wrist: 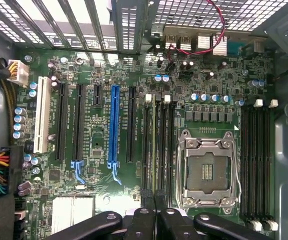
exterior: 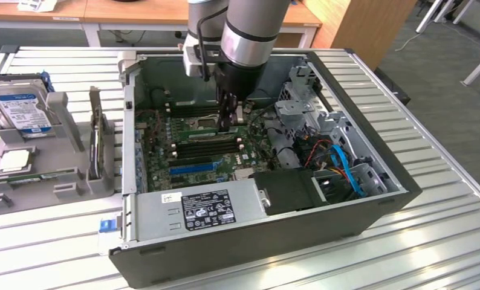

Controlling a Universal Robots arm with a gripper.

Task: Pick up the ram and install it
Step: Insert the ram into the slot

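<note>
your gripper (wrist: 155,222) clamps the ram (wrist: 154,150) edge-on inside the case (exterior: 393,199); the exterior view adds a hard drive (exterior: 22,109) beside that case.

Bright, even overhead room light falls on the slatted metal counter (exterior: 442,241), whose ribs throw soft glare. Inside the open computer case (exterior: 248,248) the motherboard (exterior: 155,145) sits in shade beneath the arm (exterior: 244,30). In the wrist view, backlight blows out the vented rear panel (wrist: 73,20)
</note>
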